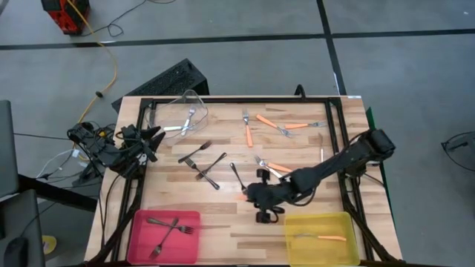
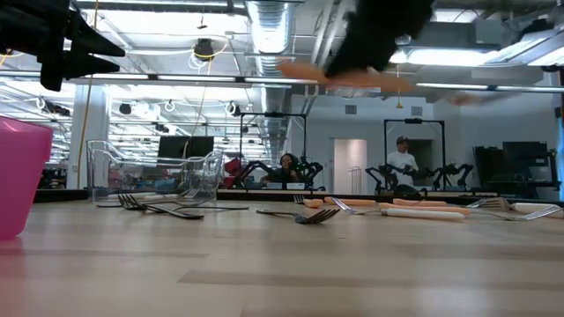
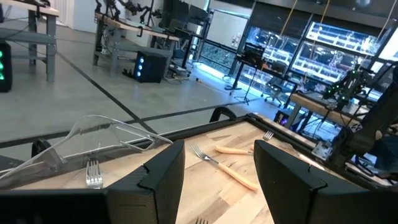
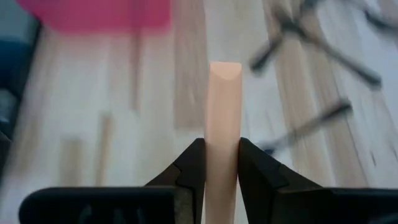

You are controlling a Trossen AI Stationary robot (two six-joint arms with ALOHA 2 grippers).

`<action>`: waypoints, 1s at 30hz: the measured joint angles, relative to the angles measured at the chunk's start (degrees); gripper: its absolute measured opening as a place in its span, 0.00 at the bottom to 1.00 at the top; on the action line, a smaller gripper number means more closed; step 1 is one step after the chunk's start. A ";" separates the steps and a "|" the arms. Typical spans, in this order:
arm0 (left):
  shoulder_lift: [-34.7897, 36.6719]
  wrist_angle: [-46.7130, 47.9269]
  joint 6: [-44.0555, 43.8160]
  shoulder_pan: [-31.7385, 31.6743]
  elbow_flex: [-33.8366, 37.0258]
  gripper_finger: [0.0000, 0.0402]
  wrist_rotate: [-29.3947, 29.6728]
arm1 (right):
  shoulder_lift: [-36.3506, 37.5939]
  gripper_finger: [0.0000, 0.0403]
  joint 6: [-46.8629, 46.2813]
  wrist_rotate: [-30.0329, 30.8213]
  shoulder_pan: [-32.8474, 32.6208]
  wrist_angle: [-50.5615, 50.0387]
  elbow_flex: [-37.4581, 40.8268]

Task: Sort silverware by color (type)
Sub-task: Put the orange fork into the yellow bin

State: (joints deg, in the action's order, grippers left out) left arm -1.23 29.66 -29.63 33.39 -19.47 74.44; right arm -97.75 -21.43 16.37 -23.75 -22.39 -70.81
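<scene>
Your right gripper [image 4: 221,163] is clamped on an orange-handled fork [image 4: 223,124], carried above the desk's middle toward its near edge. Its long axis runs straight out between the fingers. The yellow bin [image 1: 320,237], already holding one orange fork, sits at the near right corner, close beside this gripper. Your left gripper [image 3: 219,180] waits with fingers parted at the left edge, beside the clear bin [image 1: 178,113].

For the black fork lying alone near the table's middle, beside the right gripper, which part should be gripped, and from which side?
Grip the black fork at mid-handle, coming straight down from above. It lies flat on the table, apart from the other forks, so fingers set across its slim shaft have free space on both sides. The right gripper is nearest but already shut on an orange-handled fork.
</scene>
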 joint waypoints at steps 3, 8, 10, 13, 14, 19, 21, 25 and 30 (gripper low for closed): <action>0.00 0.01 0.00 0.02 -0.01 0.44 0.10 | 1.51 0.24 -0.84 0.05 -0.09 -1.65 2.88; 0.00 -0.01 0.00 0.00 -0.01 0.44 0.27 | 4.66 0.24 -2.88 0.06 -0.35 -4.30 6.88; 0.00 0.03 0.00 0.02 -0.01 0.44 0.21 | 5.55 0.24 -3.93 0.02 -0.34 -4.10 7.95; 0.00 0.02 0.00 0.00 0.00 0.44 0.21 | 8.04 0.24 -5.55 0.12 -1.17 -3.51 9.08; 0.00 0.02 0.00 0.02 -0.01 0.44 0.21 | 8.65 0.24 -5.99 0.12 -1.78 -3.54 9.39; 0.00 0.01 0.00 0.00 0.01 0.44 0.21 | 10.95 0.24 -10.35 0.08 -6.23 -7.01 10.19; 0.00 0.02 0.00 0.01 -0.01 0.44 0.17 | 11.90 0.24 -14.24 0.30 -8.24 -9.90 10.11; 0.00 0.02 0.00 0.02 -0.01 0.44 0.18 | 12.08 0.24 -21.81 3.20 -13.10 -14.33 10.21; 0.00 0.01 0.00 0.02 0.01 0.44 0.19 | 12.17 0.24 -31.93 4.89 -19.50 -18.47 10.15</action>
State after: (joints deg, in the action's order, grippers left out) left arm -1.23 29.67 -29.63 33.41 -19.46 74.63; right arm -85.58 -53.36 21.26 -43.25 -40.86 -60.66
